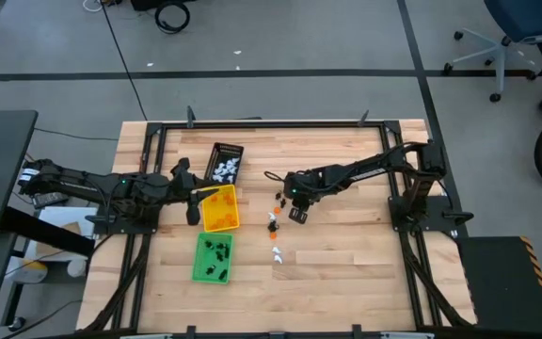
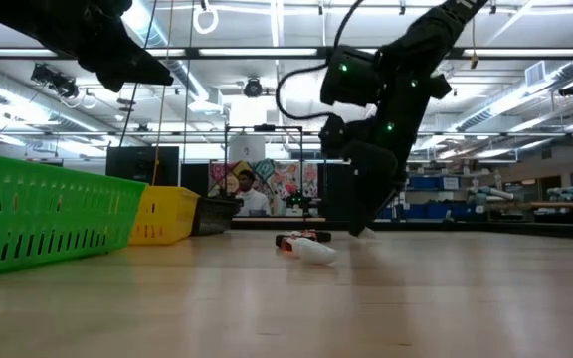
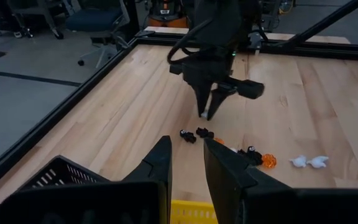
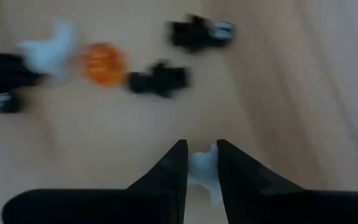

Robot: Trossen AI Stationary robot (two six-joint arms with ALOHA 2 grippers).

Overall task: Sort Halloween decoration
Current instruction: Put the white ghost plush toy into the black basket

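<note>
step: pickup | right gripper (image 4: 201,163) pinching a tiny white plastic trinket (image 4: 204,171), looks like a ghost, at table centre | left gripper (image 3: 187,163) narrowly parted, empty, over yellow tray (image 1: 220,208) | next: lift, carry to black tray (image 1: 225,162)

black tray (image 1: 225,162) | yellow tray (image 1: 220,208) | green tray (image 1: 213,258) | wooden table (image 1: 346,273)

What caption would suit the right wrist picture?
Right gripper pinching a tiny white trinket, with orange and black trinkets scattered on the wooden table.
</note>
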